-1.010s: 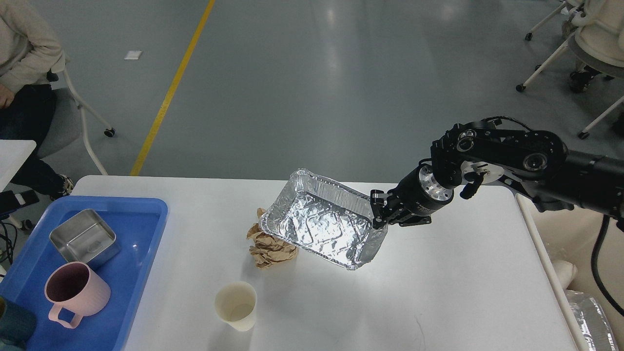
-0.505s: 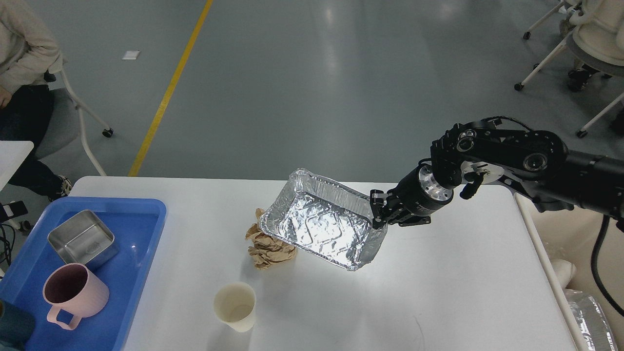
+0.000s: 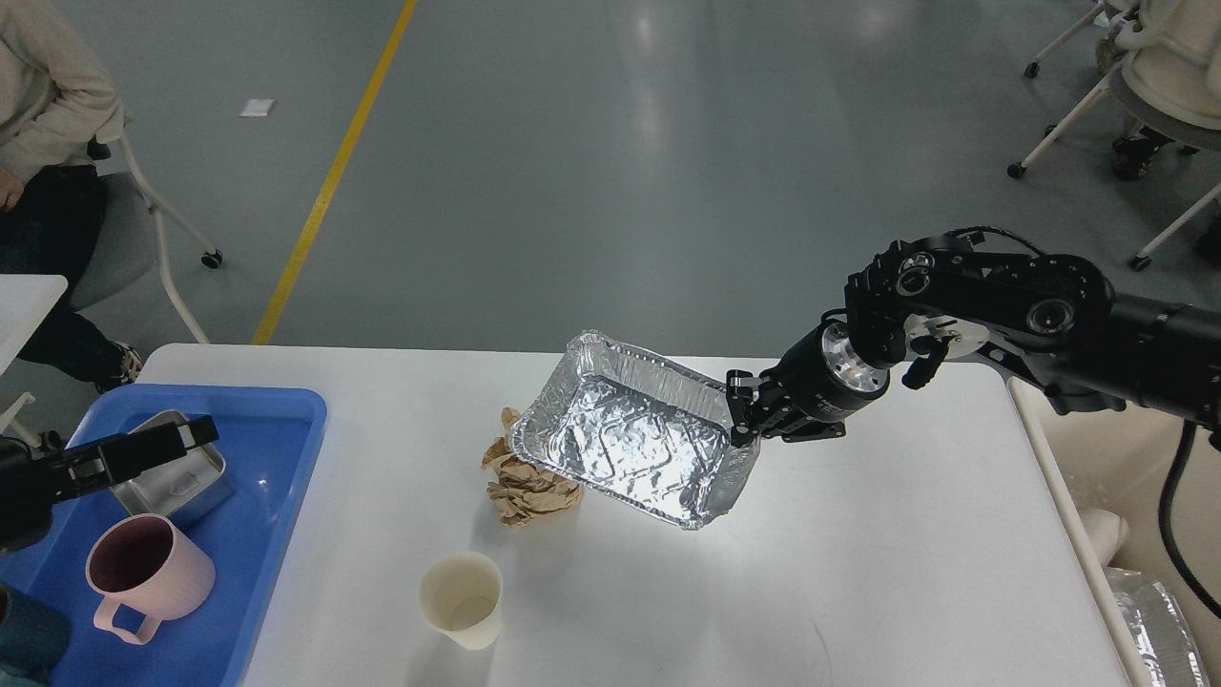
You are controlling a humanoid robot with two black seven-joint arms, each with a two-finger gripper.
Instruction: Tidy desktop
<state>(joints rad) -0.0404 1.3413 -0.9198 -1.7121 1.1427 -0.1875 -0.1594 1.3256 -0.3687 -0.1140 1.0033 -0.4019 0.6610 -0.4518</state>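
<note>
The right gripper (image 3: 742, 420) pinches the right-hand rim of the foil tray (image 3: 630, 439), its jaws pressed onto the thin edge, and holds the tray tilted above the table (image 3: 858, 572), its open face turned up and toward the camera. The tray's long axis runs from upper left to lower right, and its lower left corner hangs over the crumpled brown paper (image 3: 529, 487), which lies on the table just beside it; whether the two touch cannot be told. A paper cup (image 3: 462, 601) stands upright nearer the front edge, apart from both. The left gripper (image 3: 181, 437) reaches in over the blue tray (image 3: 277, 420) at the table's left end, above the steel box (image 3: 191, 477) and beyond the pink mug (image 3: 148, 577); whether its jaws are spread cannot be told. The paper and cup lie to the right of the left gripper, well apart from it, yet the paper sits closer to the loaded right arm, so clearing it likely waits until the foil tray is carried off rightward.
</note>
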